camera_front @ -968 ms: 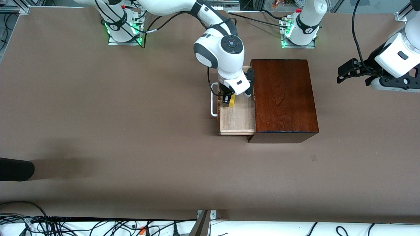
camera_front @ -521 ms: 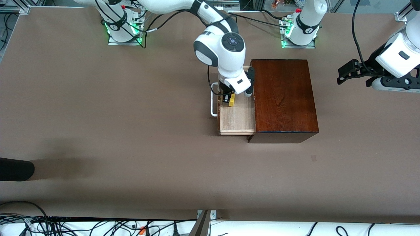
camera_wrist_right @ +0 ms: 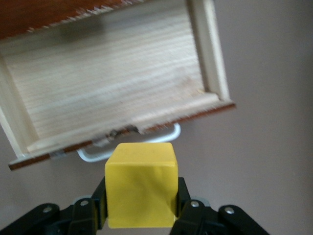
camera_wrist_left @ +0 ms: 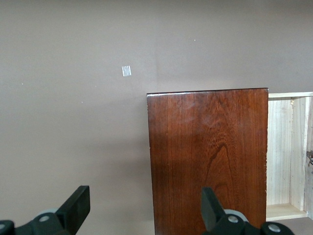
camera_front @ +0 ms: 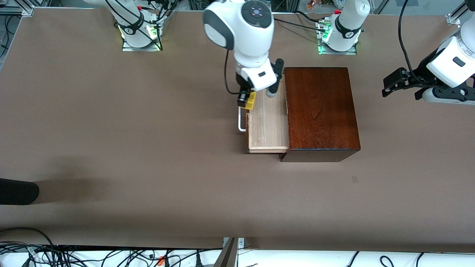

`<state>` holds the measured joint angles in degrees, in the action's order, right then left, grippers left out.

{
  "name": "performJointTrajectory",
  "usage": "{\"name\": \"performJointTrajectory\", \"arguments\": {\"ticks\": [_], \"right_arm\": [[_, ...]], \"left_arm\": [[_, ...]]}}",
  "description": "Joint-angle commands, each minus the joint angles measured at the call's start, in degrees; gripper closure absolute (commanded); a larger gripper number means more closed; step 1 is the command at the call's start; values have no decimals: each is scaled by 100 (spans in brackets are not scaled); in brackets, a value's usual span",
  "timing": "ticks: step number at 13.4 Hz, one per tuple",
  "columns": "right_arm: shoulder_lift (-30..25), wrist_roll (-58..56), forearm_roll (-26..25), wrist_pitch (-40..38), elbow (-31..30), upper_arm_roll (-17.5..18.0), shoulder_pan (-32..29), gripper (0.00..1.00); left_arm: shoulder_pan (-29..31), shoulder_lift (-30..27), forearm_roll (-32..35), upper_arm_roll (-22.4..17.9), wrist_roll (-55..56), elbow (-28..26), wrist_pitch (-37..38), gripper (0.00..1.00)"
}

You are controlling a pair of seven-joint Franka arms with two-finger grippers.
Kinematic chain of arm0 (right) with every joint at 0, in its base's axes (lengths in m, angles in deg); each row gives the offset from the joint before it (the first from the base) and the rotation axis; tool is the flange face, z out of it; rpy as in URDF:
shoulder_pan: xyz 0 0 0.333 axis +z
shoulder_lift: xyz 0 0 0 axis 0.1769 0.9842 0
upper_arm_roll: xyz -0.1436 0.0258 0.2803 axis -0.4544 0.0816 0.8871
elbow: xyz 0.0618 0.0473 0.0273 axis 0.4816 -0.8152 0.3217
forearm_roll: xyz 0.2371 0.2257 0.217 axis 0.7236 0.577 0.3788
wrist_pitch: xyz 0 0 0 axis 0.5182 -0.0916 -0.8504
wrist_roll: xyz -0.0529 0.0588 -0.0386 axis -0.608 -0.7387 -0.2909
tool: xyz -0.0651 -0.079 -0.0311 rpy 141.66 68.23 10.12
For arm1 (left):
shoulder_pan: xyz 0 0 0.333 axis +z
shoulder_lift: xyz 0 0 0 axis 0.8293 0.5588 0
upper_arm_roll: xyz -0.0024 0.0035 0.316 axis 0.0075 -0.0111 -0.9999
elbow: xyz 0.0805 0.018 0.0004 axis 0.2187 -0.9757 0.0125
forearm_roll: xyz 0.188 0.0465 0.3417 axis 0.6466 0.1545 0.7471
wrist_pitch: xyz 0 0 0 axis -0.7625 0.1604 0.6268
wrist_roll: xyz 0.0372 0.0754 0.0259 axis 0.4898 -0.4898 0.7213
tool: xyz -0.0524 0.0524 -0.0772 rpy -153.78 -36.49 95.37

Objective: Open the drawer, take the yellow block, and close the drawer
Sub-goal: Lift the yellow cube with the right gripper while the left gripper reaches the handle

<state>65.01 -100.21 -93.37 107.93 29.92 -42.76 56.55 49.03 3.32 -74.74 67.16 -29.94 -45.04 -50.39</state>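
Above open drawer (camera_front: 268, 126), right gripper (camera_front: 246, 100) gripping yellow block (camera_front: 251, 100)

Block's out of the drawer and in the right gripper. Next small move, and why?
Probably carry the yellow block clear toward the right arm's end of the table and set it down. The right gripper is shut on it above the handle, and the drawer stands open and empty. The left gripper waits, open.

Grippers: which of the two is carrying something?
The right gripper, shut on the yellow block above the open drawer; the left gripper waits open, empty.
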Motion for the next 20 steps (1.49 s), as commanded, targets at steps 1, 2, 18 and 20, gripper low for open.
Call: {"name": "performJointTrajectory", "arguments": {"ticks": [1,2,18,20], "right_arm": [[-375,19,240,-219,-60,-1,-610,90],[-464,2,249,-324,-69,-27,-837,90],[-2300,88,1409,-48,-2920,-1574,-2035,90],[-2556,195,1339,848,-3914,-1575,-2192,90]], "left_arm": [[-56,-35,129,-17,-103,58,11,0],[-91,-27,129,-26,-111,50,37,0],[-2252,1510,260,1767,-1136,1332,11,0],[-2551,1835,260,1767,-1795,1542,-7,0]]}}
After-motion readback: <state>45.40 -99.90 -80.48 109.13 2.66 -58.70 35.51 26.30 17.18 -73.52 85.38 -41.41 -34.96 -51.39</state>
